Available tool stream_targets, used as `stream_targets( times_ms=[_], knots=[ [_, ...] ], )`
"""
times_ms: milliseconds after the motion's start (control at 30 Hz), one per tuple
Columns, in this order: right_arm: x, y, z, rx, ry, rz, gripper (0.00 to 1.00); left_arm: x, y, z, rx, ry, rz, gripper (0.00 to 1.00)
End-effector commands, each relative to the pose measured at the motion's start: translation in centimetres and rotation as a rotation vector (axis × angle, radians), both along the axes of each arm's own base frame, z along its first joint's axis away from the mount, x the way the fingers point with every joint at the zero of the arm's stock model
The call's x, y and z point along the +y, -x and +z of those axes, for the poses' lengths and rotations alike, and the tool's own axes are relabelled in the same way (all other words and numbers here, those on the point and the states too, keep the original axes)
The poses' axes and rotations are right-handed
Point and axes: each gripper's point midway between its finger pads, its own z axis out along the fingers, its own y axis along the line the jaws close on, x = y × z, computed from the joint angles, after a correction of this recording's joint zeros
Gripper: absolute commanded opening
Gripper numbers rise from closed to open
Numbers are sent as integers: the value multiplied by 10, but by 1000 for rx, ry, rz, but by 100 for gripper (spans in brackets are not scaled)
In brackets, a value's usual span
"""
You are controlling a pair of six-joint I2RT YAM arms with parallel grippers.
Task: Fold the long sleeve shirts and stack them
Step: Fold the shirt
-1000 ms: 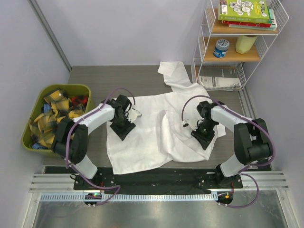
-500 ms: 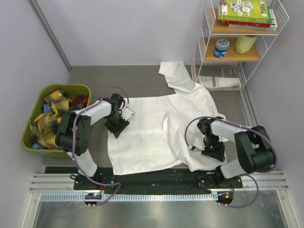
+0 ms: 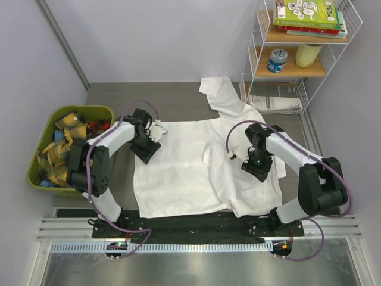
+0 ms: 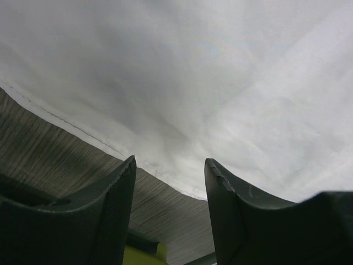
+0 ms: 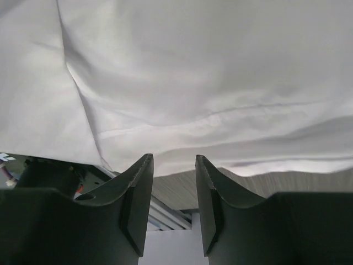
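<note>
On the grey table (image 3: pixel 107 98), 1 white long sleeve shirt (image 3: pixel 178 170) lies spread flat between the 2 arms, a sleeve trailing toward the wire shelf (image 3: pixel 252 65). The left gripper (image 3: pixel 146 154) sits at the shirt's upper left edge, fingers parted and holding nothing. The right gripper (image 3: pixel 259 171) hangs over the shirt's right side, fingers likewise apart, no cloth between them. A green bin (image 3: pixel 37 174) stands at the left.

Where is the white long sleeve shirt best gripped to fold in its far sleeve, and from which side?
Grip the plain white long sleeve shirt at the end of its far sleeve, which lies flat and outstretched on the dark table. Probably come from above on its left, since the white wire shelf stands close on the right.
</note>
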Motion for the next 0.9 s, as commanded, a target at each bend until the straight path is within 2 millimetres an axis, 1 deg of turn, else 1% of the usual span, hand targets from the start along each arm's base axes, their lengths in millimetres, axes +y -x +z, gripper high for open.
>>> stream_targets(
  times_ms=[0,67,100,133,167,200,233,267,300,333,367,400,433,467,533,567,600,633,667,700,733,767,800,833,867],
  knots=[
    [8,9,-31,93,-21,-64,43,-6,0,6,-4,39,-28,54],
    [3,11,-42,107,5,-68,43,0,-1,-4,2,2,-21,53],
    [0,9,-49,108,21,-70,43,4,-4,-15,15,-28,-19,50],
    [-3,11,-53,119,31,-74,43,7,-10,-17,7,-48,-16,49],
    [-3,11,-55,122,35,-72,43,16,-15,-22,5,-85,1,47],
    [-5,12,-57,126,38,-72,43,19,-22,-24,-10,-98,12,44],
    [-5,13,-59,134,44,-72,45,23,-27,-31,1,-115,21,42],
    [-5,12,-60,131,43,-73,46,33,-41,-27,-32,-151,45,39],
    [-4,8,-61,117,42,-81,47,36,-48,-27,-40,-159,60,38],
    [-3,2,-61,108,41,-87,50,39,-51,-33,-19,-168,72,37],
    [-1,-5,-62,89,39,-97,52,41,-66,-26,-51,-164,94,36],
    [1,-10,-62,83,38,-114,53,45,-71,-26,-51,-179,101,35],
    [4,-20,-58,62,30,-120,55,46,-76,-25,-56,-183,108,35],
    [7,-22,-58,67,24,-128,56,46,-84,-24,-61,-181,113,35],
    [13,-29,-48,63,-3,-134,56,40,-85,-20,-45,-143,112,37],
    [18,-24,-37,76,-34,-136,56,35,-86,-12,-58,-115,111,41],
    [23,-23,-28,75,-69,-144,56,21,-86,-4,-58,-38,96,44],
    [30,-31,-13,45,-112,-161,58,16,-85,6,-70,-7,91,47],
    [41,-30,4,34,-181,-173,60,11,-85,23,-108,26,93,53],
    [48,-34,14,15,-220,-186,64,5,-83,34,-121,64,85,57],
    [60,-45,30,-21,-273,-236,67,-7,-80,44,-125,128,73,60],
    [70,-46,39,-16,-323,-259,68,-10,-79,51,-139,143,76,64],
    [85,-48,47,5,-398,-289,72,-15,-76,68,-167,180,69,68],
    [95,-58,57,-7,-444,-314,73,-22,-73,74,-167,223,58,70],
    [104,-63,59,9,-481,-375,75,-25,-72,82,-185,245,68,73]
  ],
)
